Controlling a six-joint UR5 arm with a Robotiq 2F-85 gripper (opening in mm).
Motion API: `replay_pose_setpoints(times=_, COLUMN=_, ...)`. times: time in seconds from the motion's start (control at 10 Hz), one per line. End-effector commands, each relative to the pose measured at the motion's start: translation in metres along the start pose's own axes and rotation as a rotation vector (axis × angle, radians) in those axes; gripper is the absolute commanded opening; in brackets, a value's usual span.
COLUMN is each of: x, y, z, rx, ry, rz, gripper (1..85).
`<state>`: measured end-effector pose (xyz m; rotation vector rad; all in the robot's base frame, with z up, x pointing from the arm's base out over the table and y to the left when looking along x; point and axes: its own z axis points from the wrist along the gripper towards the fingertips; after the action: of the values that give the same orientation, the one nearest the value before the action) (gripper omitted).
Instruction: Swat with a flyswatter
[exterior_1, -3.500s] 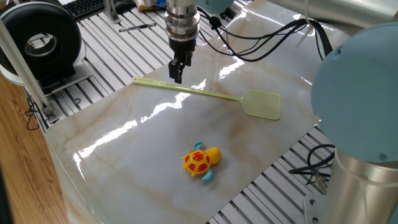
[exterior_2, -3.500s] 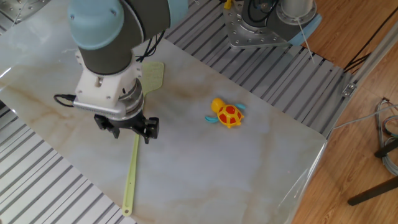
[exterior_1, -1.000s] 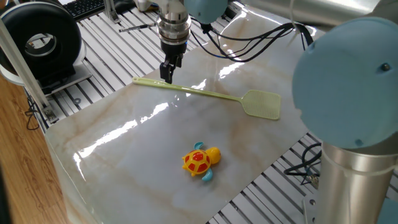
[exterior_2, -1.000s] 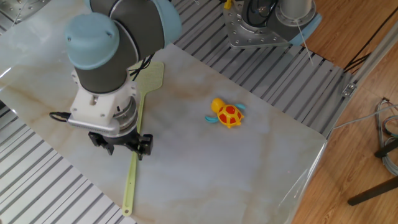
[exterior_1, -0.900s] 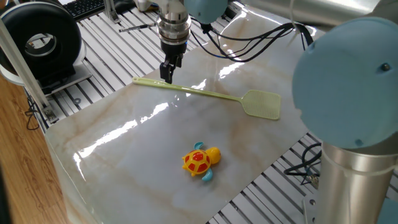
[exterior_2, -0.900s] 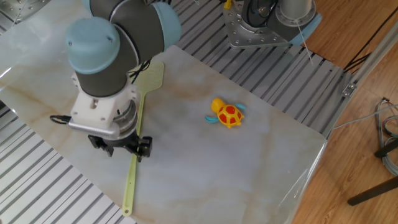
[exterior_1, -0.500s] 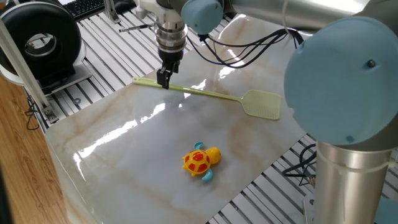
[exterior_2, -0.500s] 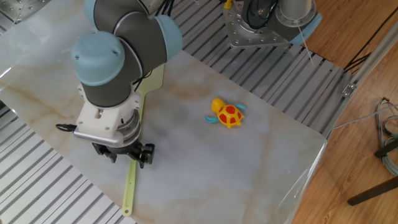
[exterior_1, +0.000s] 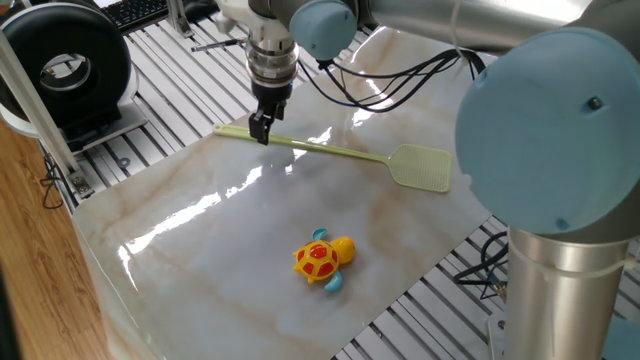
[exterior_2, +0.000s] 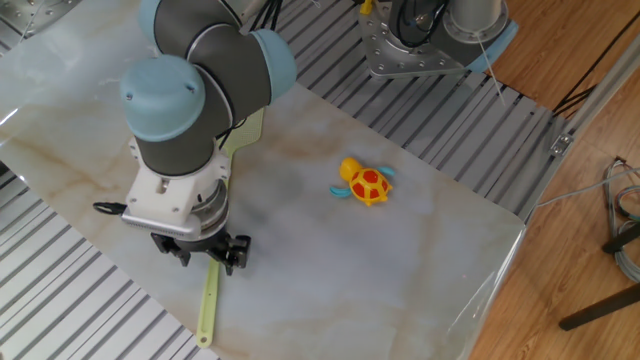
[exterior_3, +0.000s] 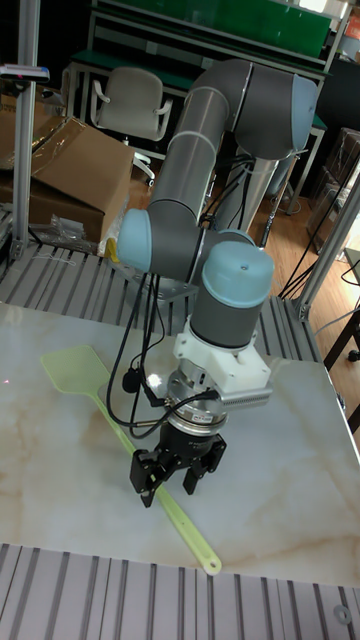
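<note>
At the far left of one fixed view, a black round device (exterior_1: 65, 65) sits on the slatted metal surround beside the marble table (exterior_1: 200, 260). To its right the gripper (exterior_1: 262, 128) reaches down to the handle of the flyswatter (exterior_1: 330, 151), fingertips level with the stick near its handle end. The swatter lies flat on the marble, its handle running rightward to the mesh head (exterior_1: 422, 168), which rests near the table's right edge. In front of it and well apart sits the orange-and-yellow turtle (exterior_1: 322, 259). The arm's pale blue joint (exterior_1: 545, 120) fills the right of the frame. In the other fixed view, the gripper (exterior_2: 203, 255) stands over the stick, the handle's end sticking out below it toward the table's near edge, and the turtle (exterior_2: 366, 183) lies well off to the right. In the tall fixed view, the head (exterior_3: 73, 369) lies at left and the handle slants down to the right, passing between the parted fingers of the gripper (exterior_3: 178, 472); the fingers straddle the stick, but whether they touch it cannot be told.
</note>
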<state>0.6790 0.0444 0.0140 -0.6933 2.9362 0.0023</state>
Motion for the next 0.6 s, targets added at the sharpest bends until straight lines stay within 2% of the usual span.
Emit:
replay_pose_setpoints(times=0.0, x=-0.005, y=0.005, z=-0.005, rx=-0.018, ry=-0.016, rz=0.010, gripper=64.3)
replay_pose_setpoints(times=0.4, x=-0.013, y=0.009, z=-0.005, rx=-0.034, ry=-0.045, rz=-0.002, gripper=60.3)
replay_pose_setpoints(times=0.5, x=-0.016, y=0.010, z=-0.001, rx=-0.039, ry=-0.048, rz=-0.003, gripper=59.3)
